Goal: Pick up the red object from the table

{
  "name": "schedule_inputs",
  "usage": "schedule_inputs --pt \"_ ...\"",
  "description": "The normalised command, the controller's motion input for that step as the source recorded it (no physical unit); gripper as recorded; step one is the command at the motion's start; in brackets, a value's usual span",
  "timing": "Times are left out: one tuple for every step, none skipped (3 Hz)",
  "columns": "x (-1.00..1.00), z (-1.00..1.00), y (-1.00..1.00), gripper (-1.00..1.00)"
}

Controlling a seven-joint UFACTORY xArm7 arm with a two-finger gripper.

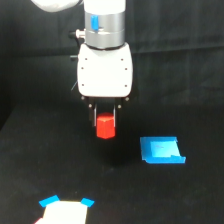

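Note:
The red object (pixel 105 127) is a small red-orange stubby block held between the black fingers of my gripper (pixel 105 119), just below the white gripper body. It hangs clear above the black cloth table (pixel 45 165), with a faint dark shadow beneath it. The gripper is shut on it, and the upper part of the block is visible between the fingers.
A flat blue square patch (pixel 161 150) lies on the cloth to the exterior view's right of the gripper. At the bottom edge sits a white piece with blue tape corners (pixel 65 209). Black cloth backs the scene.

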Motion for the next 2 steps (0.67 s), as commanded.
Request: schedule_inputs --pt "0.04 0.61 -0.28 -1.0" --pt "0.19 -0.03 -0.2 -0.89"
